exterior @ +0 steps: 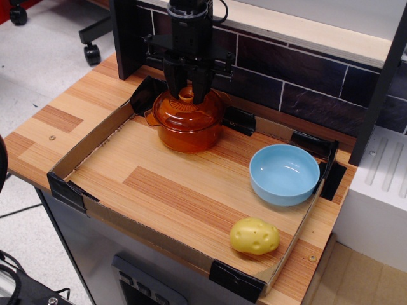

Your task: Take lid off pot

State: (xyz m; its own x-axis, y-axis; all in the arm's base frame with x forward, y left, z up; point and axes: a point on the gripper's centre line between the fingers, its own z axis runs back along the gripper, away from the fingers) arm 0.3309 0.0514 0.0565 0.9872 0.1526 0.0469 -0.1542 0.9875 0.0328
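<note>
Blue bowl (284,173), yellow potato (254,236) nearby

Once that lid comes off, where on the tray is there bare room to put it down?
The widest bare patch is the wood left of the blue bowl and in front of the pot. It is crowded at the back, where the gripper closes around the lid, and at the right, with the bowl and yellow potato.

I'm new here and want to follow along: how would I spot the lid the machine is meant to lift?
Find the wooden table's cardboard-walled tray and look to its far corner, beneath the black gripper. There an orange pot stands, and the lid is the domed see-through orange cap on it, with a small ring knob. The blue bowl and yellow potato-like lump have no cover.
</note>
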